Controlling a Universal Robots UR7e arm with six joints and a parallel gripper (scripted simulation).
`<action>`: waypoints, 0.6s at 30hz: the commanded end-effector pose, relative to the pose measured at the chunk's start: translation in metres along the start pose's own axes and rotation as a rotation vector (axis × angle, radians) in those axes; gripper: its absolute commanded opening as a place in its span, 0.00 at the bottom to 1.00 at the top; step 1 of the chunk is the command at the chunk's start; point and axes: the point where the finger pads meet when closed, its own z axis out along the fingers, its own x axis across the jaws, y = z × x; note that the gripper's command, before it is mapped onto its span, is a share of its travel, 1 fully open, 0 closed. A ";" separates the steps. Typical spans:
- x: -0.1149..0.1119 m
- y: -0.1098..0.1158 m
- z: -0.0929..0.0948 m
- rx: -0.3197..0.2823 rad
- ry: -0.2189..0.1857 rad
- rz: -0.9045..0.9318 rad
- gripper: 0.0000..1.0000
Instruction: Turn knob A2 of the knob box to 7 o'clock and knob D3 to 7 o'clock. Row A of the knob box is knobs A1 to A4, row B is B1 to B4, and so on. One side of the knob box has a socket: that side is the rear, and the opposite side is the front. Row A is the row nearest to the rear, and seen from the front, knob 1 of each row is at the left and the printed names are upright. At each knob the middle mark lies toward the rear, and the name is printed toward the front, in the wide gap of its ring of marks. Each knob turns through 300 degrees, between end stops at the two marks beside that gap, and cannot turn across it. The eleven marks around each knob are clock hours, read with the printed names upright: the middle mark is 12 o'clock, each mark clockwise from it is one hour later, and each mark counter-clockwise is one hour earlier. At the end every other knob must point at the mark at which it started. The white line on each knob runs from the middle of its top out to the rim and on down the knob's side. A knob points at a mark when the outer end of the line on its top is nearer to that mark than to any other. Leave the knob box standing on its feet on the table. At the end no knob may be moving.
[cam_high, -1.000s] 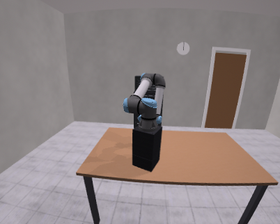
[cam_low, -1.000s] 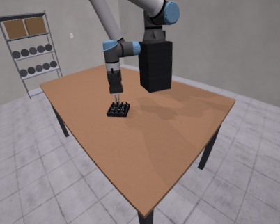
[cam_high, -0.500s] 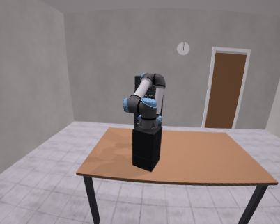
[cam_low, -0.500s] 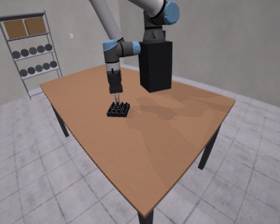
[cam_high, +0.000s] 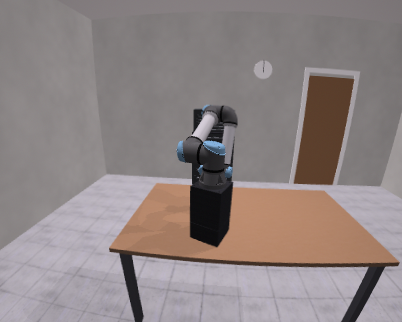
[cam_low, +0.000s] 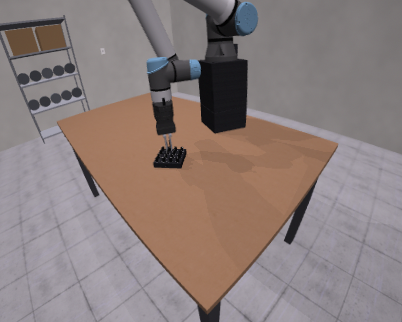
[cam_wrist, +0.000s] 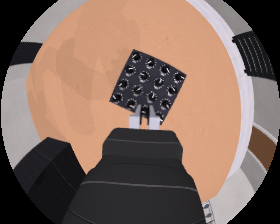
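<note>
The knob box is a small black square box with four rows of knobs, standing on the table. It is hidden behind the black pedestal in the top view. My gripper points straight down onto the box. Its fingers stand narrow around one knob in the edge row nearest the wrist camera, the third knob from the left in that view. The printed names are too small to read, so I cannot tell which knob this is. The white lines on the knobs can be seen in the wrist view.
The arm's black pedestal stands on the table behind the box. A shelf rack stands on the floor beyond the table's far left corner.
</note>
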 end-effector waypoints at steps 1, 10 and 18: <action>0.000 0.000 0.000 0.001 0.001 -0.057 0.30; 0.000 0.000 0.000 0.001 0.001 -0.231 0.30; 0.000 0.000 0.000 0.001 0.001 -0.364 0.30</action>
